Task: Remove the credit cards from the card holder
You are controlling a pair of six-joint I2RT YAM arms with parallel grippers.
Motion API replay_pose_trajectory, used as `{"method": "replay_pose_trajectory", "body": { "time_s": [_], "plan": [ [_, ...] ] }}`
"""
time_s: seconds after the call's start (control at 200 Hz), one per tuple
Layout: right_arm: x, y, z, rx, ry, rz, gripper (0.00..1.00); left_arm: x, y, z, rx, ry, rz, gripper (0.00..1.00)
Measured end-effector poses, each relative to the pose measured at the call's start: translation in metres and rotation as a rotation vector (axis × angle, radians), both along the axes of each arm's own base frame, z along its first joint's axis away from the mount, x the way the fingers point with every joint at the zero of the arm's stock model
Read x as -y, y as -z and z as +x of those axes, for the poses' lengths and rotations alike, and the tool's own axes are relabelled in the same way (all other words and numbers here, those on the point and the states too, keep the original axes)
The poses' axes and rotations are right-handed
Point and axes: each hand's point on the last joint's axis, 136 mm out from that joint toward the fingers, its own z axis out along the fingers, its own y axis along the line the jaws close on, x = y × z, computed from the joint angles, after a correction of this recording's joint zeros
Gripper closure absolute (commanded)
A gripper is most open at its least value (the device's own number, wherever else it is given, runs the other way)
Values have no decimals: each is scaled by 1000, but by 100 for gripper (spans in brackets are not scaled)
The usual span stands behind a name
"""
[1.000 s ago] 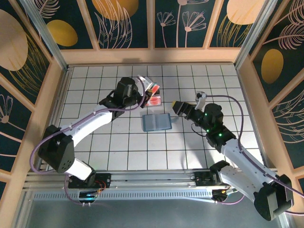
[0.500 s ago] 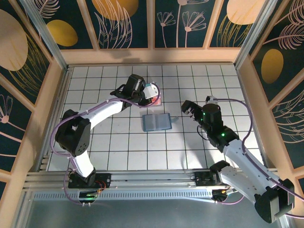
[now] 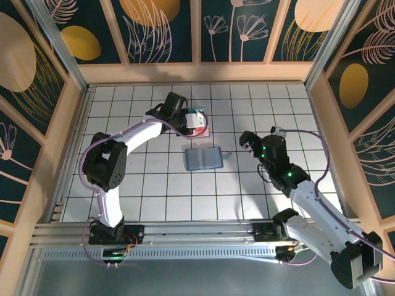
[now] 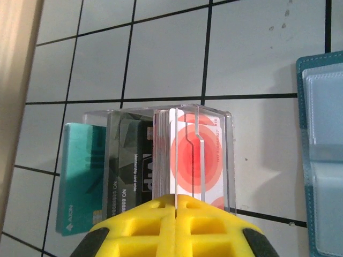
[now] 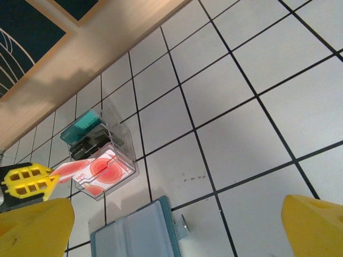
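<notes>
- The left gripper [image 4: 176, 210]: jaws closed, apparently pinching the whitish-pink card [image 4: 195, 155], upright in a clear box [image 4: 228, 160] beside the card holder [image 4: 321, 160].
- The teal card [image 4: 80, 176]: box end farthest from the card holder.
- The right gripper [image 3: 247, 143]: jaws wide apart, empty, near the card holder.

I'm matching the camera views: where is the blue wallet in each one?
Top external: blue wallet open at mid-table.
Left wrist: wallet at right edge.
Right wrist: wallet at bottom, left of centre.
Shared landmark: red-and-white card in a clear box beside it.
</notes>
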Motion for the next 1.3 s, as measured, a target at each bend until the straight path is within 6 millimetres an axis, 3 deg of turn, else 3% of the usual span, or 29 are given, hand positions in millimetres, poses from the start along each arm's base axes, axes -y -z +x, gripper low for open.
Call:
{"method": "replay_pose_trajectory", "body": {
  "time_s": [0.841,0.921,0.941,0.986,1.301],
  "plan": [
    [-1,-1,3,-8,13,11,1,6,27,17,-66,19,52,100],
    [-1,-1,3,-8,13,12,1,6,27,17,-74,22,60,93],
    [-1,-1,3,-8,12,12,1,6,27,16,-75,25,63,83],
    [-1,-1,3,-9,12,12,1,5,27,16,-78,28,69,69],
    [-4,1,6,-21,6,8,1,3,23,18,-92,23,89,67]
  ]
}}
